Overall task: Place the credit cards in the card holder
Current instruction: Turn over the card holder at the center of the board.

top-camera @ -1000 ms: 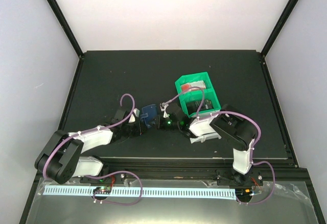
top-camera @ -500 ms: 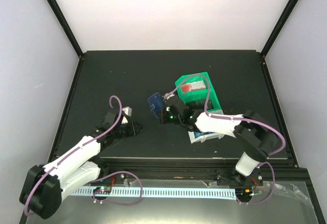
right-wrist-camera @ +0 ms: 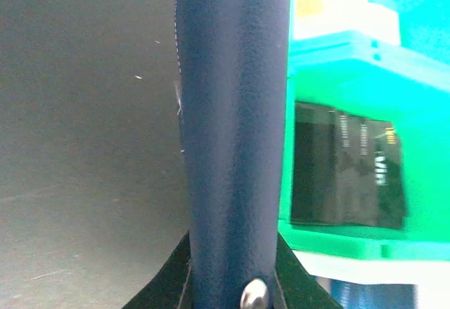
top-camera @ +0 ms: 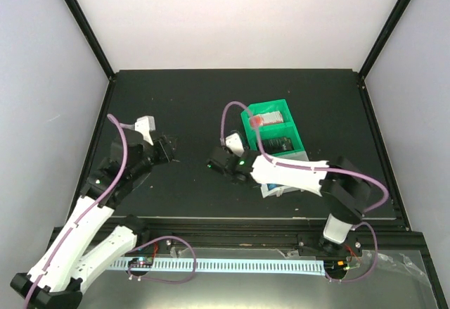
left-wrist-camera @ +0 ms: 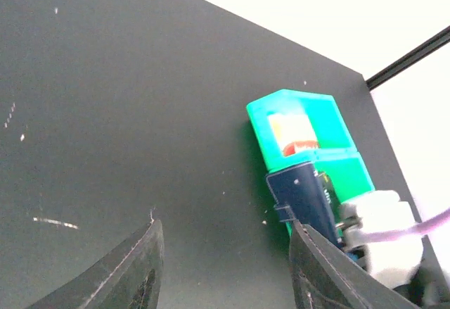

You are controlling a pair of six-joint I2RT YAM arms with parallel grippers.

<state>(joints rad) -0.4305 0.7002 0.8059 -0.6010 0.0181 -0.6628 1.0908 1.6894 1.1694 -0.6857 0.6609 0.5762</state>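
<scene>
1. Right end effector clamps the card holder edge-on, beside the green bin — its lower end cut off.
2. Left end effector: jaws apart, holding nothing, above the worktop — fingers partly cropped.

No lettering is reading clearly anywhere
Pale marks are showing on the black item lying in the near compartment of the green bin, too blurred to make out; the red-and-white label in its far compartment is showing no legible characters either
</scene>
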